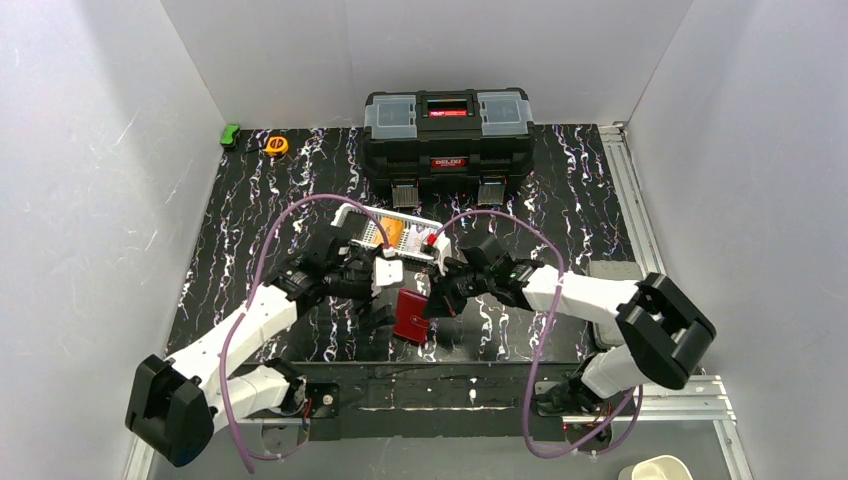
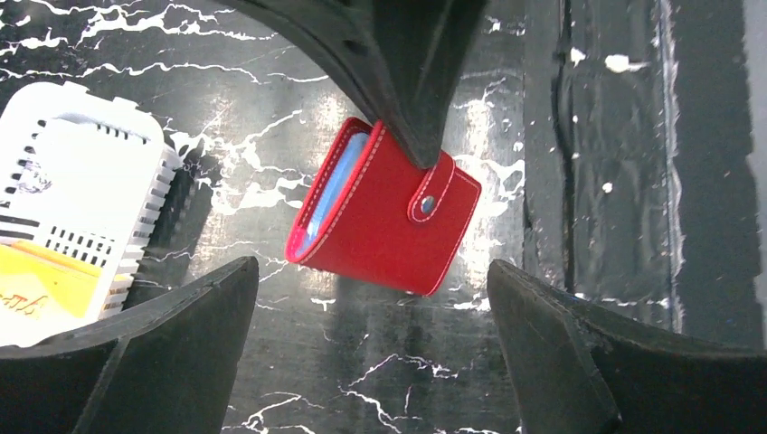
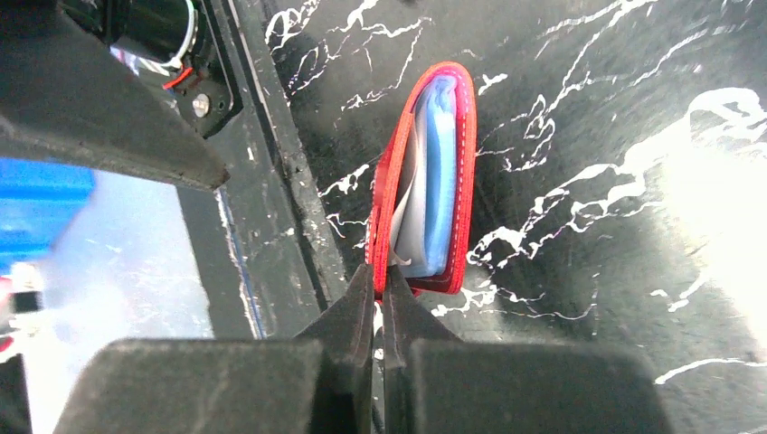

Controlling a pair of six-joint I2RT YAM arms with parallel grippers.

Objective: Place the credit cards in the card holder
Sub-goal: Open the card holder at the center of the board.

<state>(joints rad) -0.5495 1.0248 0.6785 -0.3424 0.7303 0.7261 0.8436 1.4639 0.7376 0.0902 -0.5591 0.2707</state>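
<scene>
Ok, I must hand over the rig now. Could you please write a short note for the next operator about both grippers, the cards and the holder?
Left gripper: open, empty, over the card holder.
Right gripper: shut on one edge of the card holder; the holder is lifted.
Done: a light blue card and a pale grey card sit inside the holder.
Left: an orange card lies in the white basket.
</scene>
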